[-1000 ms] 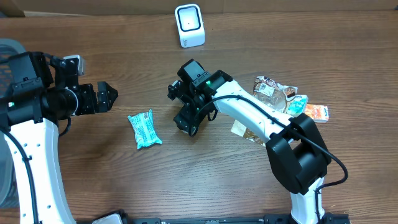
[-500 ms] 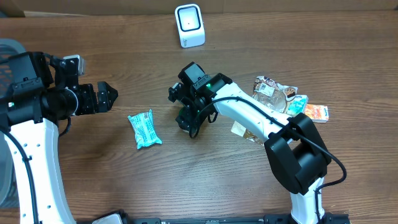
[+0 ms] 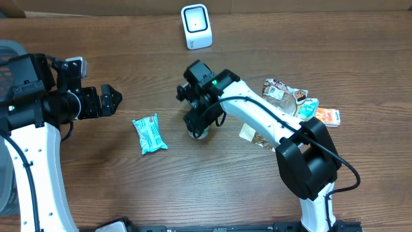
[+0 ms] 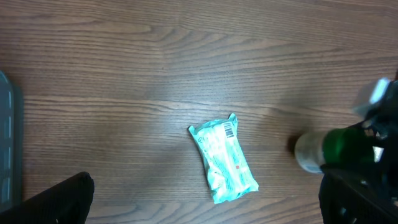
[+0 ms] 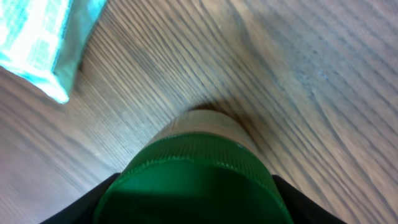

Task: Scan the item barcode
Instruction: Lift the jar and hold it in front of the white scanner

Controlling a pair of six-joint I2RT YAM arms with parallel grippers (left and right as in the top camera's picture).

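Observation:
A small bottle with a green cap (image 5: 193, 180) stands upright on the wooden table, its pale body (image 3: 201, 133) just showing under the right arm. My right gripper (image 5: 193, 202) comes down over it, one black finger pressed against each side of the cap. In the left wrist view the same bottle (image 4: 320, 149) is at the right. The white scanner (image 3: 196, 26) stands at the table's far edge. My left gripper (image 3: 113, 101) hovers open and empty at the left, away from the bottle. A teal packet (image 4: 224, 163) lies barcode up beneath it.
The teal packet (image 3: 149, 133) lies left of the bottle. A pile of snack packets (image 3: 286, 95) with an orange one (image 3: 328, 116) sits to the right. A grey bin (image 3: 6, 48) is at the left edge.
The right gripper's jaws have narrowed onto the bottle's green cap, and the wrist has shifted slightly. The left arm and the teal packet have not moved.

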